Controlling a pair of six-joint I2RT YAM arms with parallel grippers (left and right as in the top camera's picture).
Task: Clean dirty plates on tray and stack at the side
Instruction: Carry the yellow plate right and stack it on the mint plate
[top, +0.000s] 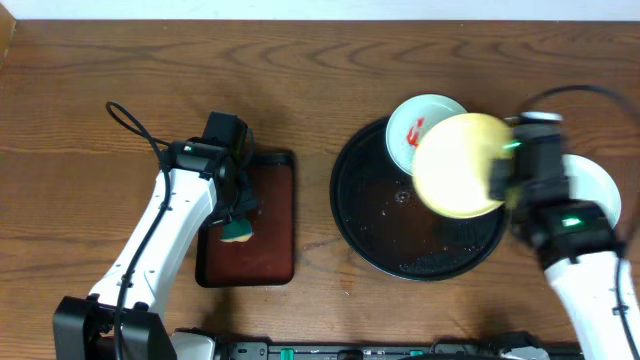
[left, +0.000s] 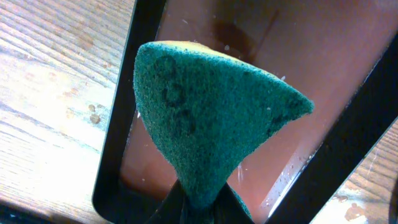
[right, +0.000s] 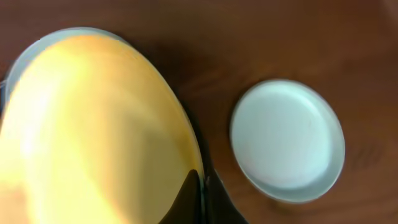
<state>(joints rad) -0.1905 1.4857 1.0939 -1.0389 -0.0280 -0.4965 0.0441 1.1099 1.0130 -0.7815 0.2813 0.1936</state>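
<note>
My right gripper is shut on the rim of the pale yellow plate, which hangs tilted above the black tray. A pale blue plate with red sauce smears leans on the tray's far rim, partly hidden behind the yellow one. A clean pale plate lies on the wood right of the tray, partly under my right arm. My left gripper is shut on a green-and-yellow sponge over the small red-brown tray.
The red-brown tray is wet, with a black raised rim. Bare wooden table lies around both trays. The left arm's cable loops over the table at the left.
</note>
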